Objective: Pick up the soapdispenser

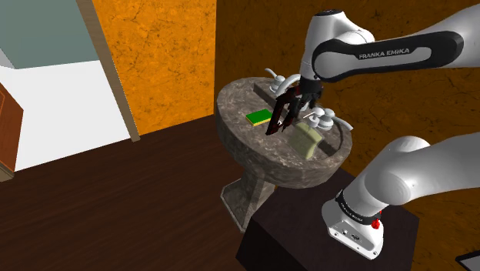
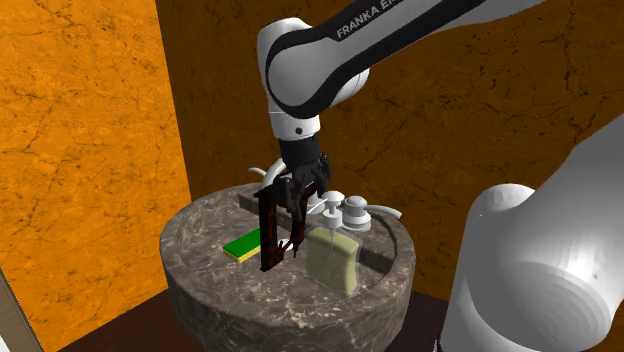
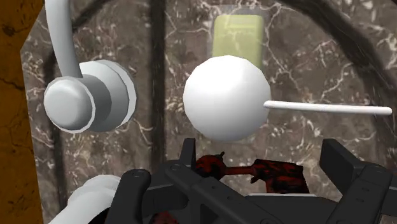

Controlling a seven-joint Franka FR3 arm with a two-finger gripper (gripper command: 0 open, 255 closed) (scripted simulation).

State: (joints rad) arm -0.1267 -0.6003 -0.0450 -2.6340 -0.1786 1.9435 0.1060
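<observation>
Ana: Gripper (image 3: 238, 164) sits closest in the wrist view, its 2 black fingers (image 3: 137, 191) spread wide and clasping nothing. Any writing?

Ben: Only on the arm (image 1: 369, 54): "FRANKA EMIKA" in white along its dark band in the shoulder view. The second exterior view shows the same lettering running off its top edge.

Ana: And the soap dispenser (image 2: 335, 258)?

Ben: Reading the second exterior view from its left: a green sponge (image 2: 243, 243) on the marbled stone sink (image 2: 200, 290), then the gripper hanging over the basin, then the dispenser just beside it, unheld. A mottled orange wall (image 2: 80, 150) stands behind.

Ana: How does it stand?

Ben: Upright, long axis vertical: pale yellow-green body below, round white pump head (image 3: 226, 95) on top. Its thin white nozzle (image 3: 327, 108) points toward that view's left, away from the white tap handle (image 3: 89, 95) next to it.
</observation>
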